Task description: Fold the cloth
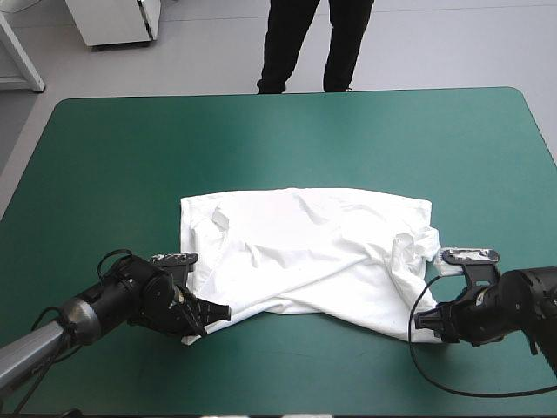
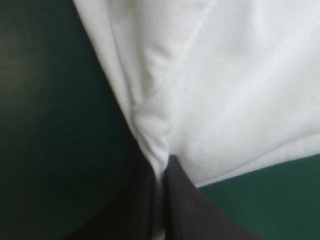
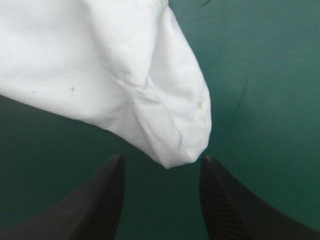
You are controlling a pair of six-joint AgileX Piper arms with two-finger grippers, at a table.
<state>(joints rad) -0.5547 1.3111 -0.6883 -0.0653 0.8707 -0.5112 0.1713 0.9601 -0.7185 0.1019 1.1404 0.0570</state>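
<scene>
High view, T-shirt [image 1: 305,252]: white, spread mostly flat but wrinkled; its near hem runs askew and its right side is bunched into a twisted fold.
T-shirt's place: on the teal-green table [image 1: 130,157], about midway between the side edges. More bare cover shows beyond the T-shirt's far hem than in front of its near one.
Left gripper [image 1: 211,313]: low at the T-shirt's near left corner.
Left wrist view, grasp: the black fingers [image 2: 192,215] are clenched into one arch with a pinched ridge of the T-shirt between them. The cloth fans out ahead of them.
Right gripper [image 1: 428,320]: low at the T-shirt's near right corner, just beside the bunched fold.
Right wrist view, grasp: released, fingers standing apart and gripping nothing. A rounded tip of the T-shirt points into the gap just ahead of the fingertips.
</scene>
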